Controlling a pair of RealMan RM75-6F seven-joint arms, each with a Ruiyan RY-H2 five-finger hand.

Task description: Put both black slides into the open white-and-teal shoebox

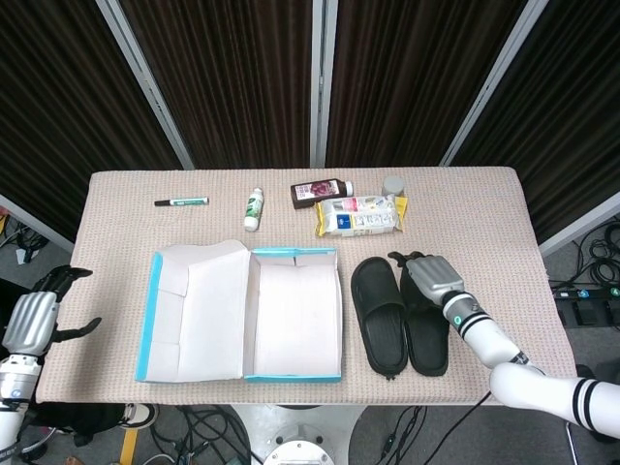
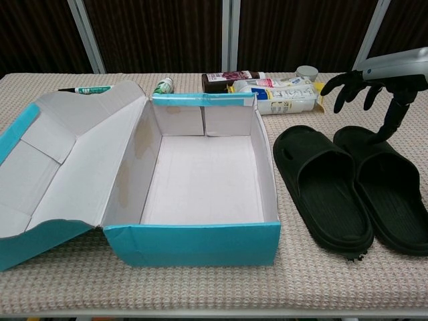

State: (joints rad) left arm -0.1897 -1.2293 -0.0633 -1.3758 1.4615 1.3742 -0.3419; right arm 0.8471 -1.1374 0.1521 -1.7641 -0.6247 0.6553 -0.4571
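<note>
The right hand (image 2: 374,83) hovers with fingers spread above the two black rubber slides (image 1: 400,315), holding nothing. The open white-and-teal cardboard shoebox (image 1: 291,363) sits just left of them. The left hand (image 1: 34,320) hangs open off-table.

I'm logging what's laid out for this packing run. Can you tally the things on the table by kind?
Black slides: 2
Shoebox: 1
Marker pen: 1
Small white bottle: 1
Dark bottle: 1
Yellow-edged packet: 1
Grey-capped container: 1
Total: 8
</note>
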